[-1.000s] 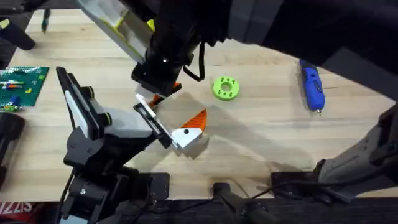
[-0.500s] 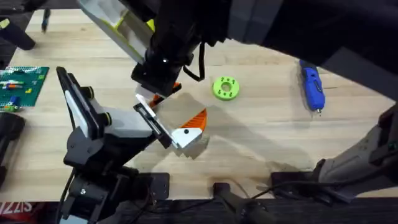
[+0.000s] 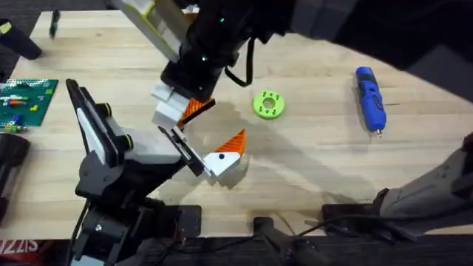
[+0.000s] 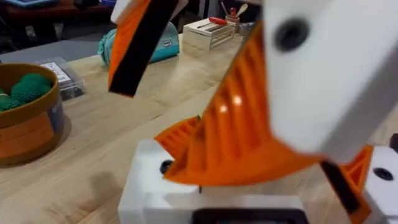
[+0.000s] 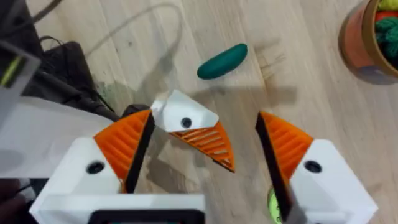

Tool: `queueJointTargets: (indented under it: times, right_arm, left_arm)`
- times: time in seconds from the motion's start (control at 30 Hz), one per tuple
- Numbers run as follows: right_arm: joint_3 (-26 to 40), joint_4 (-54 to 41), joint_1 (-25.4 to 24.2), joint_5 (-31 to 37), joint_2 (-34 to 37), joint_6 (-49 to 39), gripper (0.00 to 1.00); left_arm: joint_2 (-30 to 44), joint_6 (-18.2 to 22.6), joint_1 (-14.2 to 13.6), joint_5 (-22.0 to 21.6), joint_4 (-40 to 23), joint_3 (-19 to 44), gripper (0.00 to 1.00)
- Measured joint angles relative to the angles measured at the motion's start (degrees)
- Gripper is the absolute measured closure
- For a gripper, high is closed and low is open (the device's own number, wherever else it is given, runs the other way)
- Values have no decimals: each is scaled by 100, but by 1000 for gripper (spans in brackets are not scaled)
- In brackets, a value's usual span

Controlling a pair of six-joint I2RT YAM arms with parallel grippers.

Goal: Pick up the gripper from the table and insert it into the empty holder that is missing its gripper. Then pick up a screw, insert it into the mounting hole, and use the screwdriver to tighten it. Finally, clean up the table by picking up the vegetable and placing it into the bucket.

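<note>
The gripper point(image 4: 230, 124): looks to be fitted at the left tool point(image 4: 273, 193); can't tell if it's clamped. Right tool point(image 5: 202, 162) wide open, empty, above the surface point(image 3: 310, 162). Risk: screw maybe not tight yet, so any knock near the holder point(image 3: 174, 138) could drop it.

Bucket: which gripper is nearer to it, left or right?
Right, likely. The right gripper hangs near the bucket, off to one side. The left gripper hovers farther off, the bucket lying out beyond the vegetable.
</note>
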Motion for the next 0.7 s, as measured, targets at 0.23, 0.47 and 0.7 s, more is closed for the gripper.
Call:
queueJointTargets:
  times: [0.23, 0.47, 0.7]
  right_arm:
    - [0, -8, -238, -79, -350, 135, 8]
    - [0, -184, -778, -84, -798, 171, 8]
    - [0, -835, -1477, -653, -1109, -247, 8]
  left_arm:
    - [0, 20, 0, 1, -2, 0, 14]
    - [-2, 20, 0, 1, 0, 0, 14]
    - [-2, 28, 0, 1, 0, 0, 14]
